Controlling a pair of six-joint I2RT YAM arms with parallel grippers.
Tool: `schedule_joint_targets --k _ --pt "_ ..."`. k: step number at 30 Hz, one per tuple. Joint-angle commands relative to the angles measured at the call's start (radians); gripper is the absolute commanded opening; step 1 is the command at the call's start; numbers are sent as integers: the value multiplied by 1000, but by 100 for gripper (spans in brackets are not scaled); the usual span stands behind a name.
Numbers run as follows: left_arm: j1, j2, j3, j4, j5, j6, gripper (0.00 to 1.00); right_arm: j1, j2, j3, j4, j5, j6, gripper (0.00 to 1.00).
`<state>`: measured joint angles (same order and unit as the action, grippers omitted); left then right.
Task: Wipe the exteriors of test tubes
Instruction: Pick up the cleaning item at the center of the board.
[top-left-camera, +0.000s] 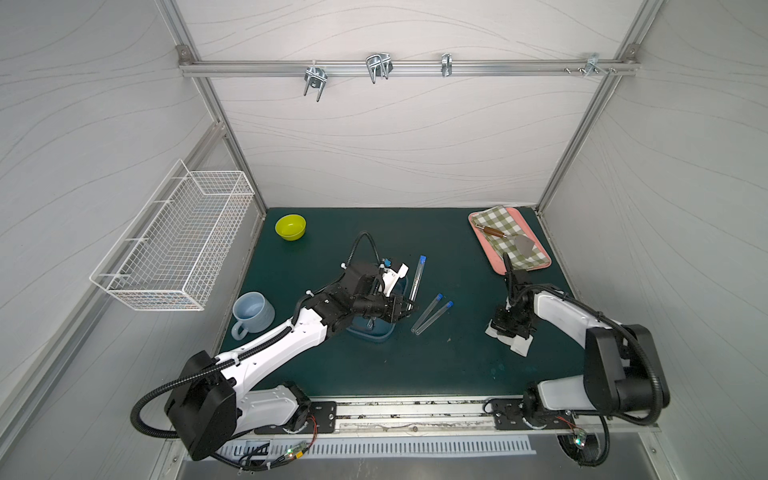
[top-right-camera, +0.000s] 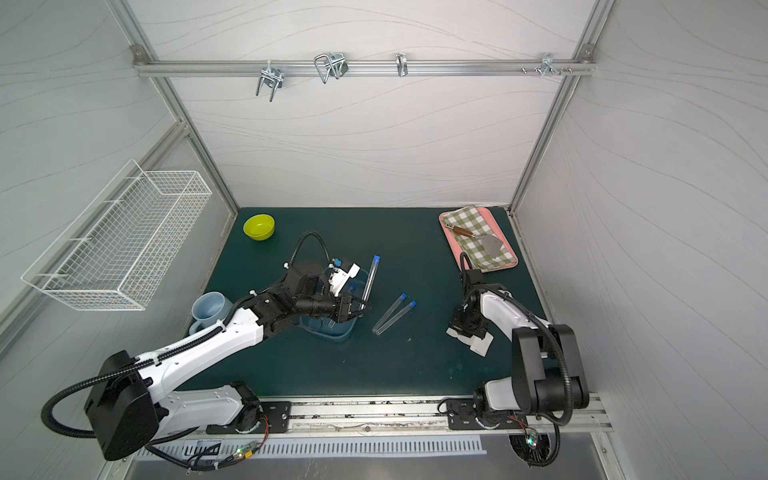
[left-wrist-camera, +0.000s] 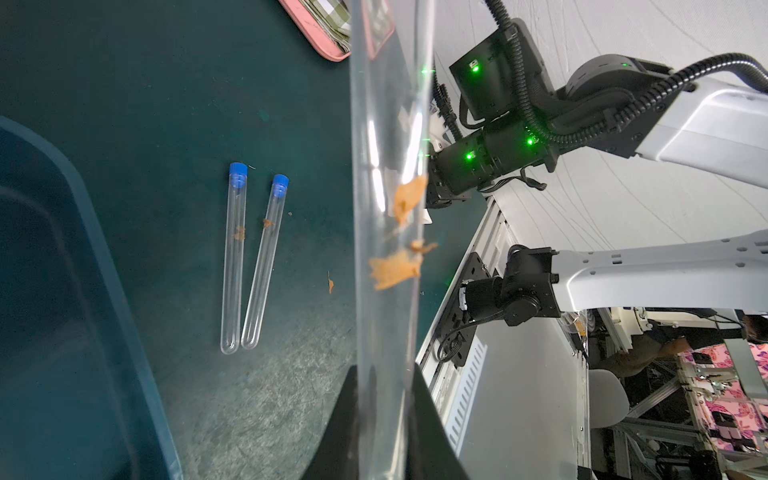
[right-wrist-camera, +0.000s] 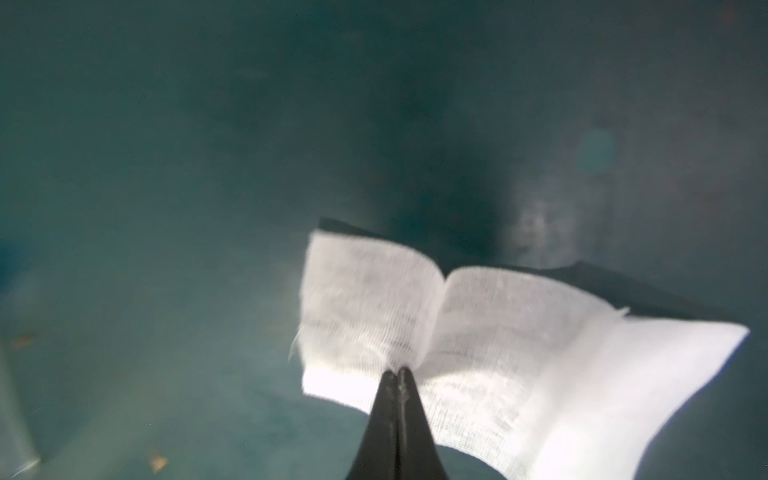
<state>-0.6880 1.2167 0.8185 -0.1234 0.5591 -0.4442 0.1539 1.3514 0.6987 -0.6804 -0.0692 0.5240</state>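
Left wrist view puts the held test tube (left-wrist-camera: 386, 208) closest: a clear, smooth cylinder smeared with ragged orange-brown flecks, its lower part pinched between the black fingers (left-wrist-camera: 338, 444) of the left claw (left-wrist-camera: 386, 444), which is closed narrow around it. In both top views this tube (top-left-camera: 417, 279) sits close to the frame's centre, over the right edge of the blue tray (top-left-camera: 376, 334). Its long axis runs almost straight up and down the picture, tipped slightly right, with the small blue cap at the upper end and the lower end in the claw. Right of it, near the middle of the frame, two loose test tubes (top-left-camera: 431, 316) lie flat on the dark green worktop (top-left-camera: 415, 365). They lie side by side, with caps pointing to the upper right and rounded ends to the lower left (the rounded ends nearly meet while the caps spread apart, a shallow V). Each carries a small orange-brown speck about midway along its glassy wall. At the right of the frame, below the pink tray (top-left-camera: 492, 258), the right claw (right-wrist-camera: 398, 372) has its slim dark tips pressed together on a fold of white gauze (right-wrist-camera: 498, 332). The gauze is a soft, open-weave pad with frayed threads at one edge, and it is blurred in the right wrist view.
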Motion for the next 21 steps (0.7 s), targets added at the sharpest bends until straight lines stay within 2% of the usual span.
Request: schedule_joint_targets --k 1,11,14,21 --pt "4 0 5 23 6 16 9 5 -111 20 42 -126 46 0" --pt "4 39 26 23 30 12 9 30 -292 146 53 -349 125 0" --pt "4 59 38 24 42 9 9 106 -310 213 86 -362 151 0" --pt "4 79 50 30 48 1 10 320 -250 359 229 -374 217 0"
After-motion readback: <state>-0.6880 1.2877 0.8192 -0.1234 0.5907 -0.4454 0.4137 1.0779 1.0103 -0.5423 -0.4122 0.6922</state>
